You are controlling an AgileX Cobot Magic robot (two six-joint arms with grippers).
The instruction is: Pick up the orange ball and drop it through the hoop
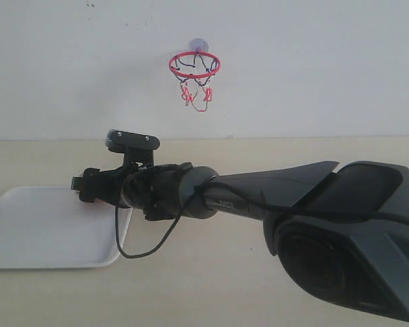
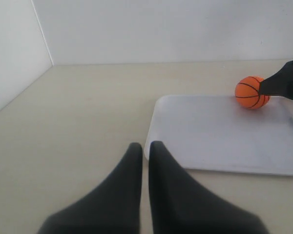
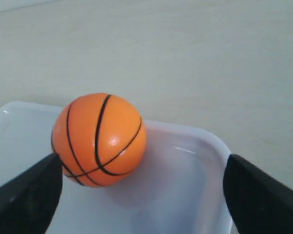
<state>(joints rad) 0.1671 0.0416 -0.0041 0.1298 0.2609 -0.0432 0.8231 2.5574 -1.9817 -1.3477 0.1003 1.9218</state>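
Note:
The orange ball (image 3: 98, 140) lies in a corner of the white tray (image 3: 185, 195). My right gripper (image 3: 142, 165) is open around it, low over the tray. One finger (image 3: 29, 195) is right against the ball and the other (image 3: 263, 195) stands well apart. In the left wrist view the ball (image 2: 251, 92) rests at the tray's far edge with a right finger (image 2: 283, 83) beside it. The hoop (image 1: 194, 65) hangs on the back wall, red ring up. My left gripper (image 2: 144, 148) is shut and empty, held well above the table. The exterior view hides the ball behind the right gripper (image 1: 82, 187).
The right arm (image 1: 259, 197) stretches across the table from the right, with a loose cable (image 1: 146, 248) hanging over the tray (image 1: 48, 231). A side wall (image 2: 14, 48) stands beyond the beige tabletop (image 2: 88, 107).

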